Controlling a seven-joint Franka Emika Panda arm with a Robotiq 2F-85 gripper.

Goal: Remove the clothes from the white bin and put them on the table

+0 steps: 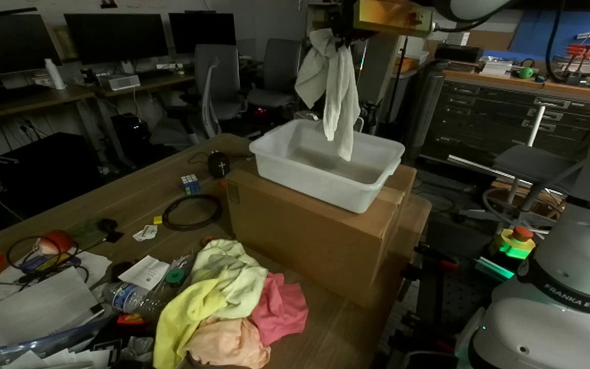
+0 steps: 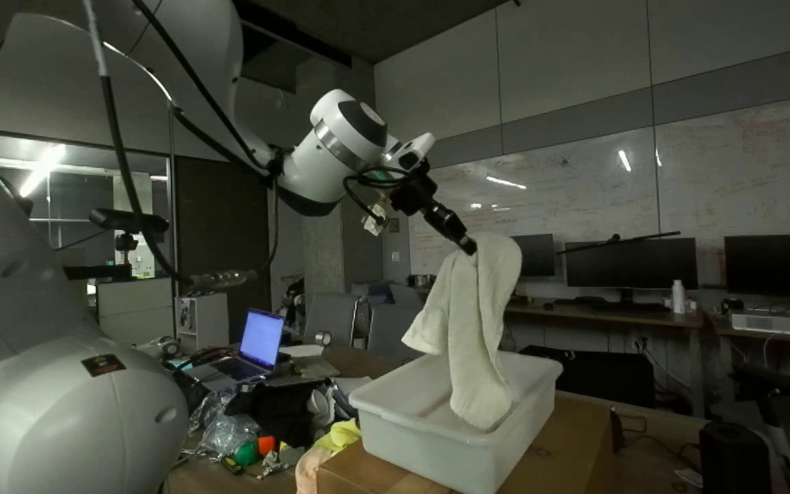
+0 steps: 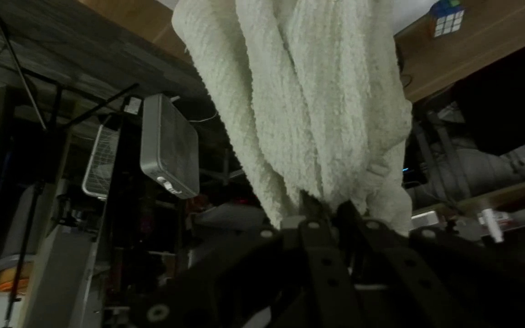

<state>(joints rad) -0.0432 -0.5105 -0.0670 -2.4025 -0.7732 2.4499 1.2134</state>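
While your gripper (image 2: 469, 247) clamps the cloth (image 2: 470, 329) above the bin (image 1: 310, 180), lift it clear, then swing gently to the pile (image 1: 231, 302) inside the robot-side edge of the table (image 1: 333, 328)!

Both my exterior views share the white rectangular plastic tub (image 1: 315, 187). In an exterior view I look down over the long light-brown wooden bench (image 1: 338, 328); in an exterior view, from close beside the white robot arm (image 2: 59, 418), toward the glossy whiteboard (image 2: 710, 185). Wrist cam: tight along the black two-fingered end effector (image 3: 328, 206).
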